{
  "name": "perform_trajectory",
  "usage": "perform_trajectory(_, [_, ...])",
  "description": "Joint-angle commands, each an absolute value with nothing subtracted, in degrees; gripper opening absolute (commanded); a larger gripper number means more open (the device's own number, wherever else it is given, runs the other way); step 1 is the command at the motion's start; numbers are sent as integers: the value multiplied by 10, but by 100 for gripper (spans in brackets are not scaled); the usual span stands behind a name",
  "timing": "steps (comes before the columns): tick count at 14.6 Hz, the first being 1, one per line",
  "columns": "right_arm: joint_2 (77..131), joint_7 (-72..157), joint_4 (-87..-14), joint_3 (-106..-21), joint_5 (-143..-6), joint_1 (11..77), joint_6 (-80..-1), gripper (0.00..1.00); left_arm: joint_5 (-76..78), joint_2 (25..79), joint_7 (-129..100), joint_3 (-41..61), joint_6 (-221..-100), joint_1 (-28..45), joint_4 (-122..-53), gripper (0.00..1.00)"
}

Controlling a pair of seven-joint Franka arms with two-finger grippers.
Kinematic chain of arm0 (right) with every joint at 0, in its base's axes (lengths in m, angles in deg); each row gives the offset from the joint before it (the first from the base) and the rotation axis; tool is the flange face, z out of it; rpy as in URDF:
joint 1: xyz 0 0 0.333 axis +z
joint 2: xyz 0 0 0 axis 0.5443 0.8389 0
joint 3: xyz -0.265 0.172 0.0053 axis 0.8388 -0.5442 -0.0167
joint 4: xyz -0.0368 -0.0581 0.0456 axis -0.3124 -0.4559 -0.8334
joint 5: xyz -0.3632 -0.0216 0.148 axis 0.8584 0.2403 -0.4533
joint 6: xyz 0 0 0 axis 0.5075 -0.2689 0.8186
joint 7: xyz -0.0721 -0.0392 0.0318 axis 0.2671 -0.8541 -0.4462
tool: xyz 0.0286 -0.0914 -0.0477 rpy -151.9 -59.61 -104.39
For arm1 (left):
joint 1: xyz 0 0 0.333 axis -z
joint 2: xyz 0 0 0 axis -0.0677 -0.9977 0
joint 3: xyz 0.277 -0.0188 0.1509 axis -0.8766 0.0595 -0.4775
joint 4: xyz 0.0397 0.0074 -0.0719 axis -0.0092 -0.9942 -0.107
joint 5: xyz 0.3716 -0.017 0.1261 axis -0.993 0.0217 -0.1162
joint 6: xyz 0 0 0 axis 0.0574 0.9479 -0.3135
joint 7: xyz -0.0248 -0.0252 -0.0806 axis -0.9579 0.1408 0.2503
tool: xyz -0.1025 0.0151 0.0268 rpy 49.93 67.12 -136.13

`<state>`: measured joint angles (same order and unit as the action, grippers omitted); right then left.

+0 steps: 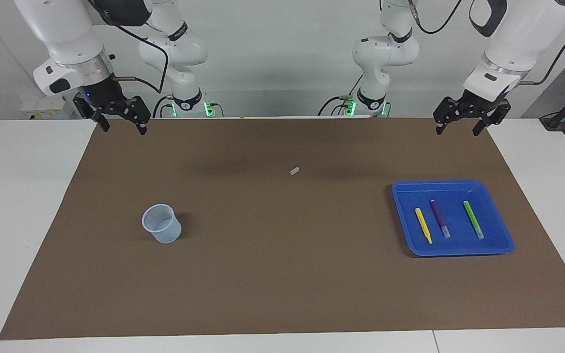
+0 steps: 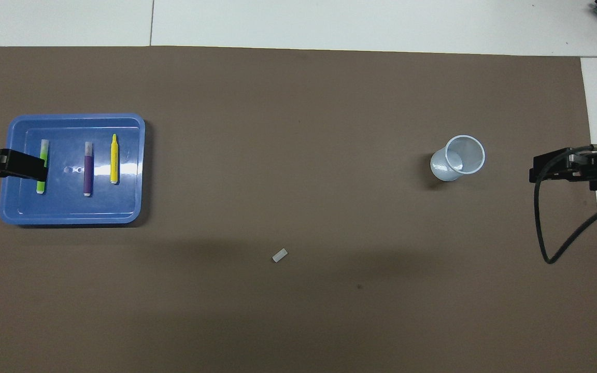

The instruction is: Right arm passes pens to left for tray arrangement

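The blue tray (image 1: 494, 231) (image 2: 70, 207) lies on the mat toward the left arm's end. In it, side by side and apart, lie the yellow pen (image 1: 423, 225) (image 2: 114, 158), the purple pen (image 1: 440, 218) (image 2: 88, 169) and the green pen (image 1: 473, 219) (image 2: 43, 147). My left gripper (image 1: 457, 129) (image 2: 11, 163) hangs open and empty, high over the mat's edge nearest the robots. From overhead it covers part of the green pen without touching it. My right gripper (image 1: 121, 126) (image 2: 570, 167), green light on its base, hangs open and empty over the mat's corner at the right arm's end.
A translucent bluish cup (image 1: 162, 223) (image 2: 458, 165) stands upright toward the right arm's end. A tiny white stub (image 1: 294, 171) (image 2: 279, 255) lies mid-table, nearer the robots than the cup. A black cable (image 2: 542, 233) loops down from the right wrist.
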<state>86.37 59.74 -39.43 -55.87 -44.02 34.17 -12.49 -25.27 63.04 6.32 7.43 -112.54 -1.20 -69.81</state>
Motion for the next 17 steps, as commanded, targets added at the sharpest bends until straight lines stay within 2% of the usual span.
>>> perform_trajectory(1, [856,588,-402,-555,-452,342,-123,100,-245,636,60,67,-1141,-4,-712,100])
perform_trajectory(17, [856,588,-402,-555,-452,342,-123,100,-228,636,59,65,-1142,-4,-711,100])
